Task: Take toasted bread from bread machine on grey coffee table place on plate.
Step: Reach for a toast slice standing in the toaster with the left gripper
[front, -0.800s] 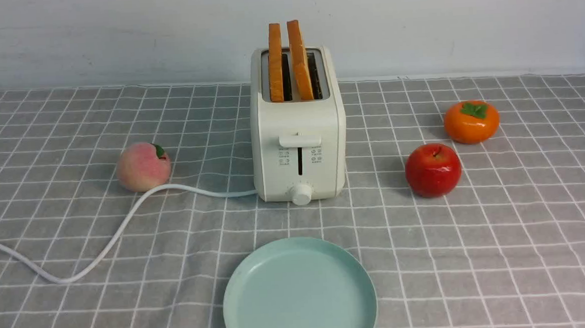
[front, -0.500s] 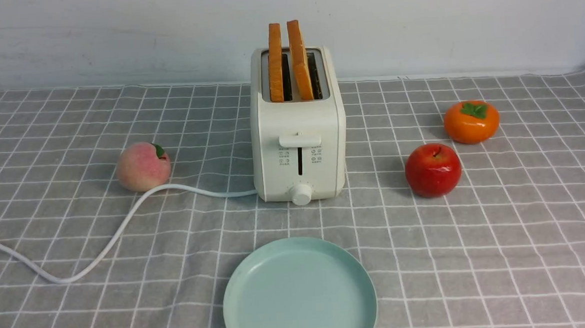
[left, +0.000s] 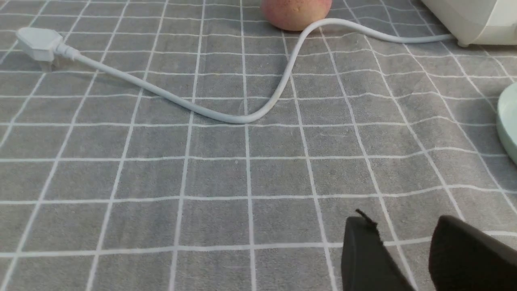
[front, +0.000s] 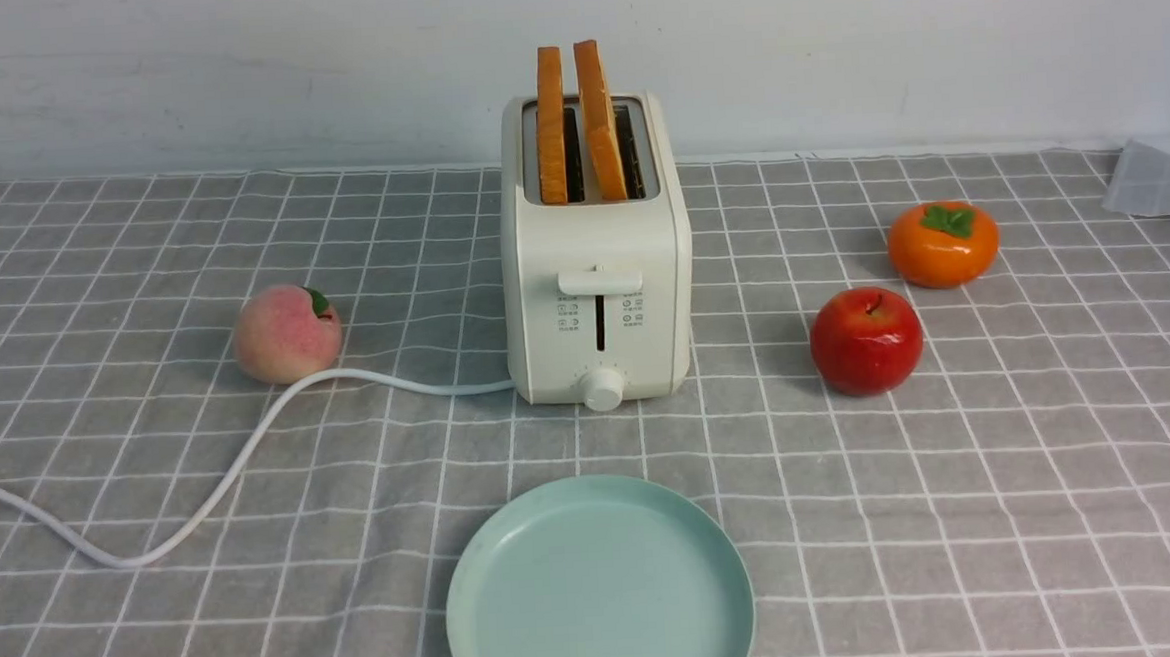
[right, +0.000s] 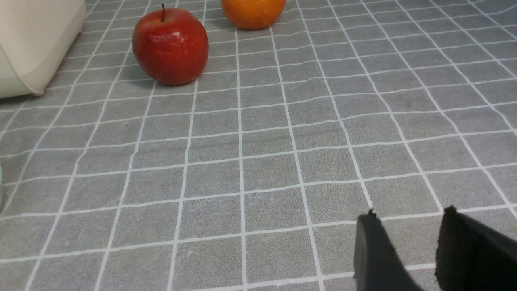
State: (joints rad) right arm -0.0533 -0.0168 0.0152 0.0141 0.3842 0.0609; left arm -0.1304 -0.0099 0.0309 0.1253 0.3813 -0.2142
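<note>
The cream-white bread machine (front: 596, 258) stands at the middle back of the grey coffee table (front: 1003, 467). Two toasted bread slices (front: 551, 120) (front: 599, 117) stand upright in its slots, orange-brown crusts facing me. The empty mint-green plate (front: 598, 583) lies in front of it. Neither gripper shows in the front view. My left gripper (left: 404, 230) is open and empty, low over the cloth; the bread machine's corner (left: 476, 20) and the plate rim (left: 509, 117) show in its view. My right gripper (right: 410, 220) is open and empty, with the bread machine's side (right: 32, 40) in view.
A peach (front: 287, 334) sits left of the bread machine, beside the white cord (front: 203, 499) that ends in a plug (left: 38, 42). A red apple (front: 866, 341) and an orange persimmon (front: 943, 243) sit to its right. A pale sheet-like fold (front: 1163, 178) lies at the far right.
At the far right back, the cloth edge lifted and now shows as a pale fold. The bread, bread machine, plate and fruit have not moved.
</note>
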